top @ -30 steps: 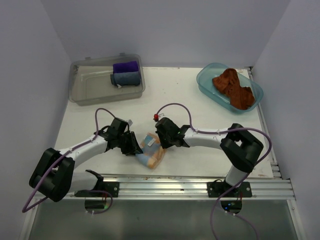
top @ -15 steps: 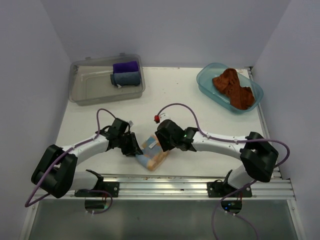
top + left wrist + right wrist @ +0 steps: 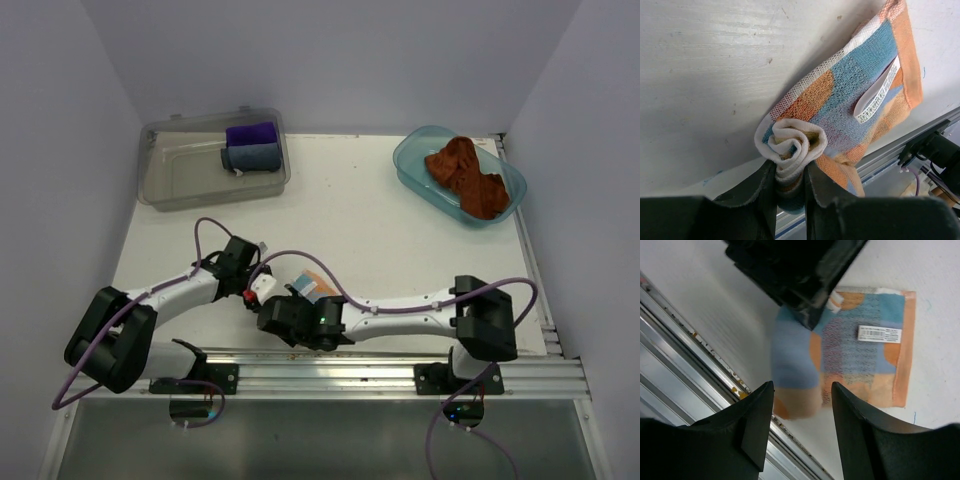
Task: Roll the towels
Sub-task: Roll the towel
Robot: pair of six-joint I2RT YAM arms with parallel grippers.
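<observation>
The patterned towel (image 3: 860,95), checked pale blue, orange and white, lies on the table near the front edge. One end of it is rolled into a tight coil (image 3: 790,145). My left gripper (image 3: 790,182) is shut on that coil from the towel's left side. My right gripper (image 3: 802,392) hovers open just above the towel's (image 3: 855,355) near edge, nothing between its fingers. In the top view the right wrist (image 3: 300,320) covers most of the towel (image 3: 312,285). The rust-brown towel (image 3: 465,175) lies crumpled in a blue tub (image 3: 405,160) at the back right.
A clear bin (image 3: 175,175) at the back left holds a purple cloth (image 3: 251,133) and a grey-blue cloth (image 3: 252,157), both rolled. An aluminium rail (image 3: 400,365) runs along the table's near edge, close beside the patterned towel.
My right gripper has opened, risen and swung towards the near rail. The left gripper has kept its hold on the rolled end.
</observation>
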